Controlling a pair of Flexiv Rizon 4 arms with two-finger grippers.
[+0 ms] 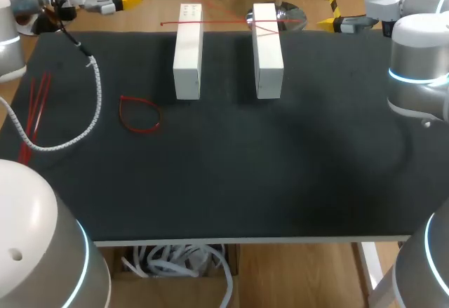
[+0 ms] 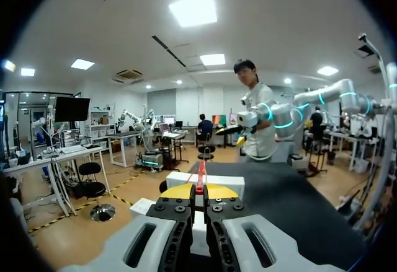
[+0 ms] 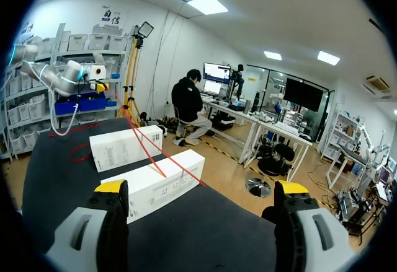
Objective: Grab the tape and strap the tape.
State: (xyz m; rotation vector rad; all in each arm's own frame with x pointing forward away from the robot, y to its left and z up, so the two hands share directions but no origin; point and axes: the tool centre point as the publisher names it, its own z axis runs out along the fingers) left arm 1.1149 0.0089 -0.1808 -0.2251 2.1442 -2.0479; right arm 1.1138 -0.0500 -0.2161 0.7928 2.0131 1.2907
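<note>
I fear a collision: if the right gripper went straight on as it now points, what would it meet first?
The right gripper would probably meet the nearer white block, crossed by the red tape, though depth is unclear.

We find our left gripper [image 2: 200,190] with jaws pressed together on the red tape [image 2: 200,175]; our right gripper [image 3: 201,193] holds its jaws wide apart.

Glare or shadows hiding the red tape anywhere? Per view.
Head view: even light, no glare on the black mat; the red loop reads clearly with no shadow over it. Left wrist view: no glare on the red strand at the left end effector. Right wrist view: the strand stands out against the white blocks.
</note>
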